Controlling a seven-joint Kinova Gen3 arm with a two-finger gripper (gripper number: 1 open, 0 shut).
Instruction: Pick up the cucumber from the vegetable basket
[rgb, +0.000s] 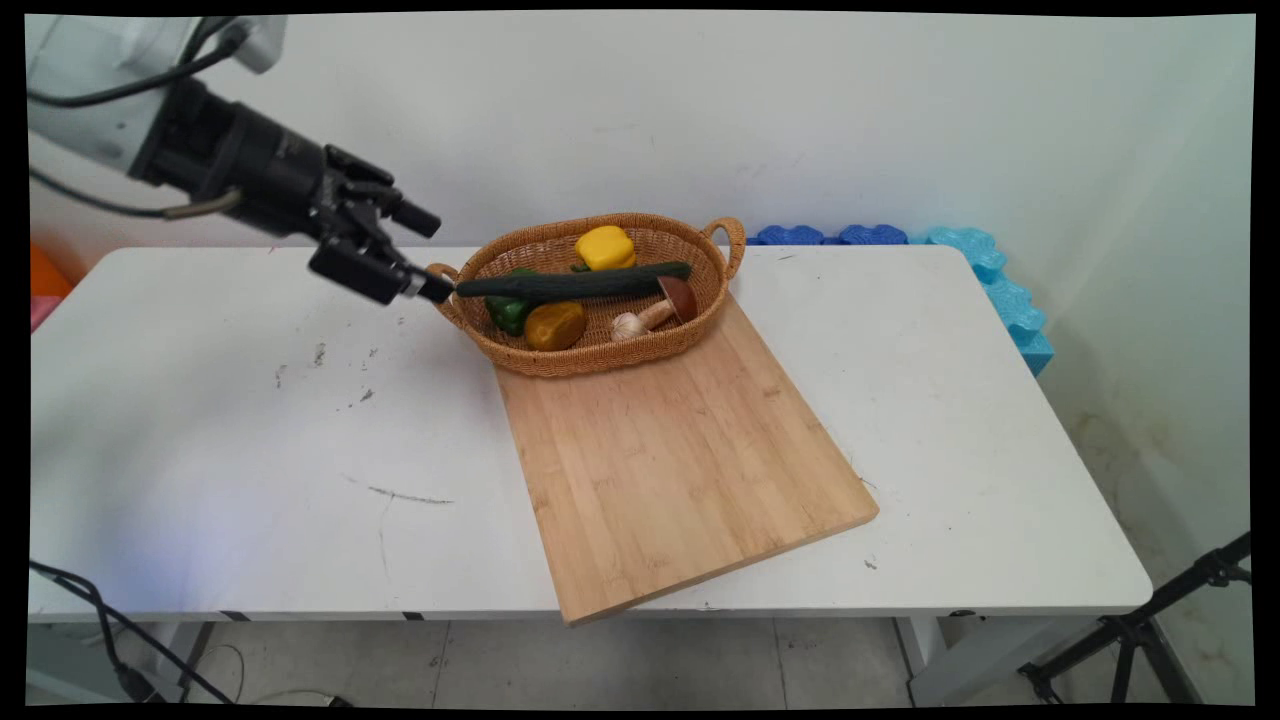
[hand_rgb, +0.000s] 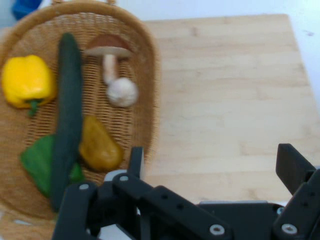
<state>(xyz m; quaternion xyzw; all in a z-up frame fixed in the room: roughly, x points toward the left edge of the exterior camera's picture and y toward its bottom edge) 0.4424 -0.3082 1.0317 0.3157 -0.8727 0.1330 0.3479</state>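
Observation:
My gripper (rgb: 432, 255) hangs open just left of a woven basket (rgb: 600, 362), close to its left handle (rgb: 445, 300) and well above the table. A long dark cucumber (rgb: 575, 284) lies across the basket, its end pointing at my fingers. Beneath and around it are a yellow pepper (rgb: 604, 247), a green pepper (rgb: 508, 312), a brownish-yellow potato-like piece (rgb: 555, 325), a mushroom (rgb: 672, 300) and a garlic bulb (rgb: 627, 326). In the hand view my gripper (hand_rgb: 215, 165) is over the basket's rim (hand_rgb: 150, 75), with the cucumber (hand_rgb: 67, 115) at the left and nothing between the fingers.
A bamboo cutting board (rgb: 680, 460) lies under the basket's near side and reaches the table's front edge. Blue foam mats (rgb: 1000, 290) line the back right corner. A tripod leg (rgb: 1150, 620) stands at lower right, and cables (rgb: 100, 620) hang at lower left.

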